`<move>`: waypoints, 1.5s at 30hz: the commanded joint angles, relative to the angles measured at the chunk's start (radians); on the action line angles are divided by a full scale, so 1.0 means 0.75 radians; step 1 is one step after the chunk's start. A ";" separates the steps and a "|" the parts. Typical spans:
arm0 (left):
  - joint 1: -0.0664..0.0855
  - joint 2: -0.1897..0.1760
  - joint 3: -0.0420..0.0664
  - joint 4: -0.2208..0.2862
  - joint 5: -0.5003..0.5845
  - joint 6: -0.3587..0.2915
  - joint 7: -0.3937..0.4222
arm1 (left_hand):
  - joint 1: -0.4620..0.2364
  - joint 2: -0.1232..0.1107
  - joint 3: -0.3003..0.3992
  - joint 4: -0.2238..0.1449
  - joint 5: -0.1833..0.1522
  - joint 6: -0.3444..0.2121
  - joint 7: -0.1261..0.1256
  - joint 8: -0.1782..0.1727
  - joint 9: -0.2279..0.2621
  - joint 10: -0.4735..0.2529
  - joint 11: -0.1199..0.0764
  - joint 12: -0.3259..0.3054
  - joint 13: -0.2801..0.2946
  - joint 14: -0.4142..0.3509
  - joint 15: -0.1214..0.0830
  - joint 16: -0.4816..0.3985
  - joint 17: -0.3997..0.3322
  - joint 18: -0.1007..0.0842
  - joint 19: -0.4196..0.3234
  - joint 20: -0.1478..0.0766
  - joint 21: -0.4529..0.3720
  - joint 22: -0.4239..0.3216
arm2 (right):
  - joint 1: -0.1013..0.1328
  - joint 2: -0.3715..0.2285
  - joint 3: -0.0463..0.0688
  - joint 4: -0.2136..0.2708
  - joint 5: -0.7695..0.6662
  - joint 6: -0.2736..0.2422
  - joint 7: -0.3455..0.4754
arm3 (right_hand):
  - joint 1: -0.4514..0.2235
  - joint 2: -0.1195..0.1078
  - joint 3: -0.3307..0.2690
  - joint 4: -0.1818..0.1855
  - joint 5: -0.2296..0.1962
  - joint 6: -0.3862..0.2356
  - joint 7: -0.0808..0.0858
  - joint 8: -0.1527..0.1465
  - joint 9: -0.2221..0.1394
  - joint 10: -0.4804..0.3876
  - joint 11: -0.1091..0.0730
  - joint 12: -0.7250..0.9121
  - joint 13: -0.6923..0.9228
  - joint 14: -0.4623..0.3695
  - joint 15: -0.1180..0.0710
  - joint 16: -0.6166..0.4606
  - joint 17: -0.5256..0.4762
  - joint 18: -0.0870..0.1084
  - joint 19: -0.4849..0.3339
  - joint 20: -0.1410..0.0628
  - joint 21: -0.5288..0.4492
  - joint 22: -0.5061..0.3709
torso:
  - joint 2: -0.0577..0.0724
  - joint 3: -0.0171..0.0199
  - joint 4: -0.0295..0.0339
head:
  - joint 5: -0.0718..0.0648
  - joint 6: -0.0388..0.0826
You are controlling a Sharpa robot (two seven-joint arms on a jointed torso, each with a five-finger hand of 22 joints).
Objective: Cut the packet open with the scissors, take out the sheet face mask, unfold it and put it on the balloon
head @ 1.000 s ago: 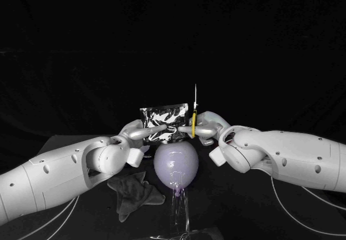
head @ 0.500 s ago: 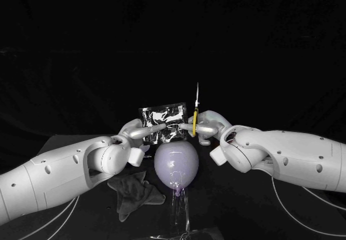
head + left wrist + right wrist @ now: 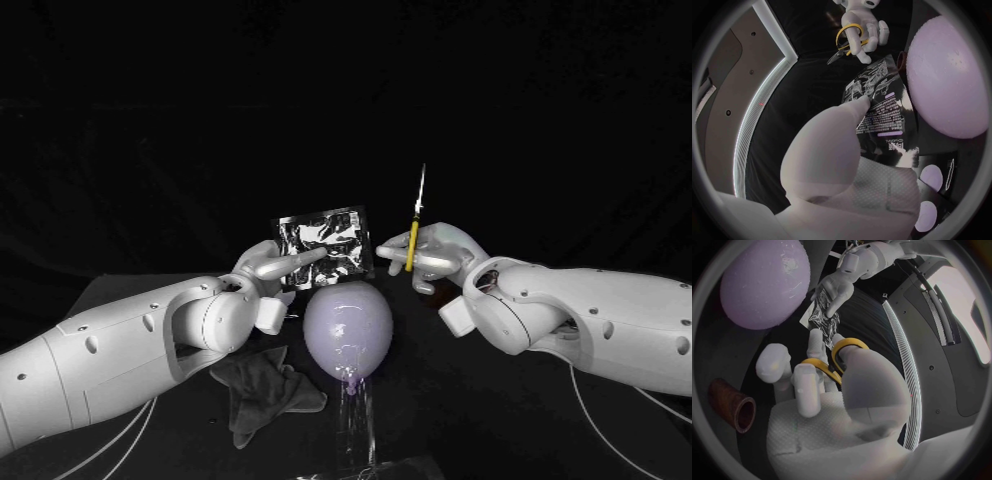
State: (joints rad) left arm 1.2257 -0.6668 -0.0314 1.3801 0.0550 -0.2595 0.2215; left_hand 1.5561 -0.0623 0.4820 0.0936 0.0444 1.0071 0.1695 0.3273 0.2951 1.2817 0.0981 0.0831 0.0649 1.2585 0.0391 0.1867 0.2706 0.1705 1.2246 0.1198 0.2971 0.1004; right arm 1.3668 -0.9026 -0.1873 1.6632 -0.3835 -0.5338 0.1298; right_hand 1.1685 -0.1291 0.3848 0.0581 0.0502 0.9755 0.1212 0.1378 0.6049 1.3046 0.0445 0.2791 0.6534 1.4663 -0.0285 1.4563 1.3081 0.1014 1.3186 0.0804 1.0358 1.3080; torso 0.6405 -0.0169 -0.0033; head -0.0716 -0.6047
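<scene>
Balloon (image 3: 348, 330) first: you have it pale purple, upright between the two arms above the black surface (image 3: 476, 420), with a dark cloth (image 3: 260, 390) lying just beside it on the left arm's side. Right above the balloon, your left hand (image 3: 281, 262) pinches the silver packet (image 3: 325, 245) by its lower part and holds it upright. Your right hand (image 3: 433, 255) is clamped on the yellow-handled scissors (image 3: 414, 235), blades pointing up, near the packet's edge but apart from it.
</scene>
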 commanded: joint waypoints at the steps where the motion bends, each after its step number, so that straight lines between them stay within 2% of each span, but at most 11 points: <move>1: 0.003 0.009 0.003 0.008 0.027 -0.013 0.030 | 0.001 0.014 0.011 0.000 0.005 0.000 -0.006 0.007 0.065 0.018 -0.005 -0.004 0.000 0.013 -0.001 0.006 0.002 0.016 0.014 -0.001 0.005 0.002 | -0.012 -0.037 -0.004 0.036 0.019 -0.016 0.061 | 0.012 -0.004 -0.002 0.012 -0.002 0.017 -0.001 0.000 -0.003 0.016 -0.013 -0.032 -0.030 0.063 -0.003 0.006 0.055 0.005 0.011 -0.002 0.009 0.104 | -0.002 0.0011 -0.0017 | -0.009 0.000; 11: 0.004 0.047 0.011 0.006 0.031 -0.040 0.053 | -0.016 0.009 0.019 -0.011 0.005 -0.005 -0.015 0.028 0.100 0.061 -0.016 -0.005 0.005 0.044 -0.012 0.018 0.019 0.016 0.036 -0.012 0.018 0.005 | -0.093 -0.201 -0.024 0.183 -0.020 -0.034 0.085 | 0.047 -0.017 0.002 0.021 -0.002 0.057 -0.011 -0.003 -0.012 0.053 -0.018 -0.113 -0.117 0.074 -0.009 0.022 0.082 -0.003 0.035 -0.009 0.047 0.121 | -0.003 0.0058 -0.0053 | -0.033 -0.006; 18: 0.005 0.091 0.015 -0.008 0.031 -0.049 0.052 | -0.018 0.009 0.020 -0.012 0.005 -0.007 -0.016 0.031 0.106 0.066 -0.017 -0.006 0.005 0.047 -0.014 0.020 0.022 0.015 0.039 -0.013 0.019 0.005 | -0.154 -0.266 -0.032 0.247 -0.074 0.005 0.072 | 0.053 -0.021 0.002 0.033 -0.002 0.059 -0.009 -0.014 -0.020 0.067 -0.016 -0.150 -0.155 0.077 -0.009 0.025 0.088 -0.006 0.044 -0.010 0.060 0.129 | -0.003 0.0044 -0.0065 | -0.058 -0.011; 23: 0.006 0.118 0.020 -0.023 0.033 -0.055 0.049 | -0.019 0.010 0.022 -0.012 0.005 -0.009 -0.016 0.031 0.108 0.066 -0.017 -0.007 0.005 0.047 -0.014 0.019 0.023 0.015 0.039 -0.014 0.019 0.005 | -0.217 -0.288 -0.035 0.280 -0.121 0.031 0.060 | 0.079 -0.011 0.022 0.029 -0.001 0.059 -0.008 -0.023 -0.026 0.078 -0.016 -0.179 -0.185 0.080 -0.009 0.029 0.094 -0.009 0.054 -0.010 0.078 0.136 | -0.004 0.0079 -0.0092 | -0.069 -0.017; 25: 0.007 0.127 0.022 -0.030 0.034 -0.056 0.046 | -0.019 0.010 0.024 -0.012 0.005 -0.010 -0.016 0.032 0.110 0.066 -0.017 -0.008 0.005 0.046 -0.014 0.019 0.024 0.015 0.039 -0.014 0.020 0.005 | -0.242 -0.292 -0.036 0.290 -0.133 0.037 0.057 | 0.079 -0.012 0.022 0.030 -0.001 0.061 -0.008 -0.024 -0.026 0.083 -0.016 -0.183 -0.190 0.081 -0.009 0.030 0.095 -0.010 0.056 -0.010 0.081 0.138 | -0.006 0.0132 -0.0124 | -0.072 -0.020; 31: 0.010 0.149 0.025 -0.043 0.035 -0.051 0.033 | -0.022 0.011 0.028 -0.013 0.005 -0.014 -0.016 0.033 0.115 0.065 -0.017 -0.012 0.004 0.044 -0.013 0.018 0.026 0.014 0.039 -0.014 0.019 0.005 | -0.301 -0.302 -0.036 0.318 -0.151 0.040 0.055 | 0.074 -0.022 0.021 0.036 -0.001 0.072 -0.010 -0.026 -0.029 0.111 -0.019 -0.195 -0.209 0.083 -0.010 0.030 0.096 -0.011 0.063 -0.010 0.090 0.142 | -0.009 0.0211 -0.0172 | -0.104 -0.038; 34: 0.010 0.161 0.026 -0.043 0.036 -0.040 0.019 | -0.022 0.012 0.029 -0.013 0.005 -0.015 -0.015 0.033 0.116 0.065 -0.016 -0.013 0.004 0.044 -0.013 0.017 0.026 0.014 0.039 -0.014 0.019 0.004 | -0.325 -0.309 -0.036 0.337 -0.146 0.038 0.061 | 0.076 -0.034 0.014 0.035 0.001 0.092 -0.023 -0.023 -0.030 0.198 -0.034 -0.162 -0.202 0.083 -0.021 0.028 0.091 -0.012 0.069 -0.016 0.098 0.146 | -0.008 0.0216 -0.0169 | -0.116 -0.047; 37: 0.011 0.168 0.026 -0.041 0.036 -0.029 0.009 | -0.022 0.012 0.029 -0.013 0.005 -0.015 -0.015 0.033 0.116 0.065 -0.016 -0.013 0.004 0.044 -0.013 0.017 0.026 0.014 0.039 -0.014 0.019 0.004 | -0.339 -0.312 -0.036 0.346 -0.133 0.058 0.060 | 0.053 -0.054 -0.028 0.040 0.020 0.113 -0.048 -0.026 -0.036 0.288 -0.061 0.107 -0.023 0.085 -0.046 0.024 0.086 -0.016 0.080 -0.037 0.114 0.155 | -0.007 0.0198 -0.0163 | -0.127 -0.054; 39: 0.011 0.172 0.026 -0.040 0.036 -0.024 0.004 | -0.024 0.012 0.032 -0.013 0.005 -0.018 -0.015 0.034 0.120 0.065 -0.016 -0.015 0.004 0.042 -0.012 0.016 0.028 0.013 0.038 -0.014 0.018 0.004 | -0.350 -0.312 -0.036 0.350 -0.126 0.077 0.060 | 0.033 -0.064 -0.050 0.050 0.016 0.111 -0.045 -0.029 -0.038 0.280 -0.060 0.263 0.106 0.085 -0.045 0.024 0.085 -0.016 0.081 -0.040 0.113 0.156 | -0.007 0.0183 -0.0158 | -0.132 -0.060; 43: 0.012 0.176 0.026 -0.039 0.036 -0.016 -0.006 | -0.025 0.012 0.034 -0.013 0.005 -0.019 -0.015 0.035 0.122 0.065 -0.016 -0.016 0.003 0.041 -0.012 0.016 0.028 0.013 0.037 -0.014 0.018 0.004 | -0.373 -0.313 -0.036 0.358 -0.118 0.106 0.065 | -0.028 -0.091 -0.102 0.089 0.006 0.077 -0.035 -0.047 -0.042 0.160 -0.040 0.050 -0.021 0.069 -0.032 -0.011 0.023 -0.004 0.046 -0.033 0.033 0.132 | -0.006 0.0195 -0.0153 | -0.137 -0.069; 45: 0.013 0.177 0.026 -0.039 0.036 -0.010 -0.012 | -0.025 0.012 0.034 -0.013 0.005 -0.019 -0.015 0.035 0.122 0.065 -0.016 -0.016 0.003 0.041 -0.012 0.016 0.028 0.013 0.037 -0.014 0.018 0.004 | -0.382 -0.311 -0.036 0.361 -0.113 0.118 0.069 | -0.068 -0.120 -0.149 0.117 -0.002 0.025 0.000 -0.072 -0.048 0.043 -0.010 -0.049 -0.071 0.059 -0.007 -0.028 -0.002 0.000 0.025 -0.021 -0.009 0.119 | -0.006 0.0205 -0.0155 | -0.143 -0.074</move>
State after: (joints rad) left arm 1.2330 -0.5373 -0.0136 1.3481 0.0762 -0.2935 0.2217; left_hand 1.5406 -0.0621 0.5027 0.0839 0.0437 0.9981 0.1606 0.3465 0.2951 1.3137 0.0982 0.0721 0.0678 1.2884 0.0306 0.1980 0.2906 0.1700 1.2491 0.1094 0.3049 0.1029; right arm 1.0823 -1.1368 -0.2151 1.9297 -0.4680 -0.4967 0.1662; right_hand 1.1294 -0.2170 0.2815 0.1410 0.0522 1.0322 0.0903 0.0881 0.5700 1.3586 0.0362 0.2677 0.6091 1.4659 -0.0448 1.4387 1.3078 0.0912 1.3431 0.0624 1.0382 1.3081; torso 0.6349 -0.0018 -0.0153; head -0.1745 -0.6551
